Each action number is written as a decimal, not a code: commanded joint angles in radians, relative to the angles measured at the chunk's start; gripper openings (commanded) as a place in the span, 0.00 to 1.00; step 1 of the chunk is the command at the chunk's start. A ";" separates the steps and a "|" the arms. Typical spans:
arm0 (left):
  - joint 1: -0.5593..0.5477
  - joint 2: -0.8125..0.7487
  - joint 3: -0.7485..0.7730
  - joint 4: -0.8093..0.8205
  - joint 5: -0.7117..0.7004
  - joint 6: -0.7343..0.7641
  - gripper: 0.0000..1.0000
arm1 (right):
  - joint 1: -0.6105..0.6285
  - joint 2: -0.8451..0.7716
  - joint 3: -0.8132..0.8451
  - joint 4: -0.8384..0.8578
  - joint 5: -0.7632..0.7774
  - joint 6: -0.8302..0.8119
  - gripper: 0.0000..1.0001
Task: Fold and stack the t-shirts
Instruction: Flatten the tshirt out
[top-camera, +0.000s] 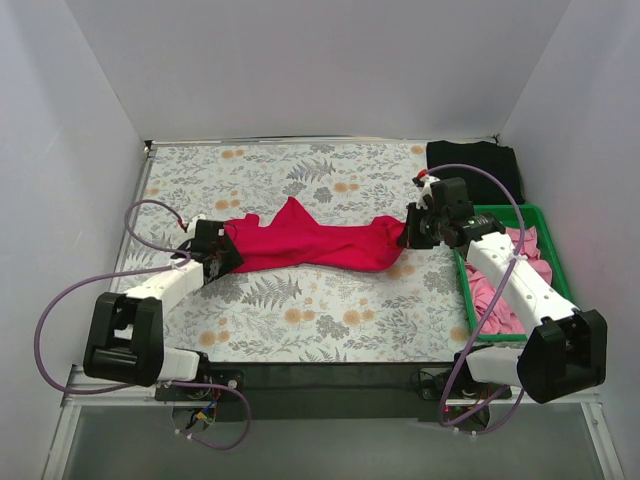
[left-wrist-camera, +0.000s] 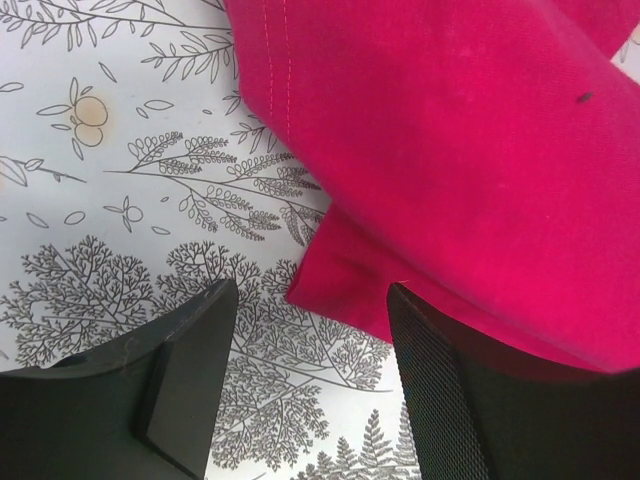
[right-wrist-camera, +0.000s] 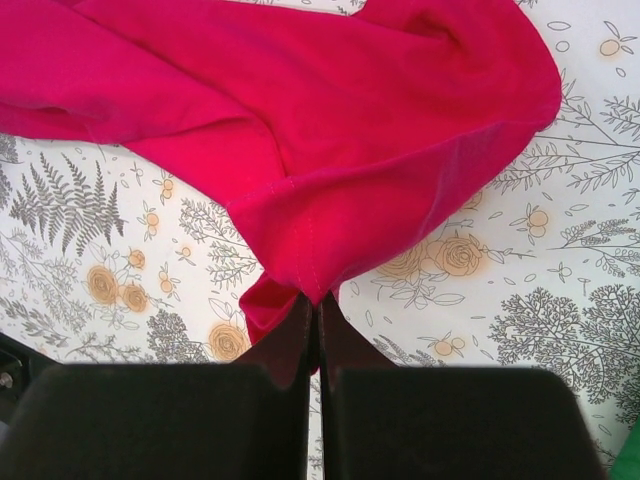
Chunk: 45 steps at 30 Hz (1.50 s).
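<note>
From above, the crimson t-shirt (top-camera: 310, 243) lies stretched out left of the green bin (top-camera: 525, 210). The black t-shirt (top-camera: 473, 160) sits behind the bin, and the pink t-shirts (top-camera: 487, 305) are inside it.

Left wrist: the left gripper (left-wrist-camera: 310, 295) is spread at the crimson shirt's end farthest from the bin.

Right wrist: the right gripper (right-wrist-camera: 318, 305), pressed together, pinches the shirt's hem.

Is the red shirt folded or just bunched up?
Not folded: the red t-shirt lies rumpled in a long strip, right claw shut on one hem, left claw open at the other end.

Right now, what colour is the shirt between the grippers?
The shirt is crimson red, clearest from right wrist.
</note>
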<state>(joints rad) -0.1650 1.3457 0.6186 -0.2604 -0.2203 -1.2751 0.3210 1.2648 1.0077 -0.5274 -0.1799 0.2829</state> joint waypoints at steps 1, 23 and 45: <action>0.002 0.024 0.036 0.036 0.001 0.020 0.57 | 0.000 -0.034 -0.014 0.037 -0.012 0.002 0.01; -0.022 -0.038 0.309 -0.262 -0.155 0.152 0.00 | 0.000 -0.102 -0.052 -0.041 0.045 0.082 0.01; -0.018 -0.401 0.263 -0.458 -0.126 0.097 0.00 | -0.002 -0.205 -0.304 -0.240 0.307 0.179 0.50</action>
<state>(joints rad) -0.1871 0.9768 0.8742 -0.7033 -0.3496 -1.1790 0.3210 1.0378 0.6807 -0.7780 0.0326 0.4511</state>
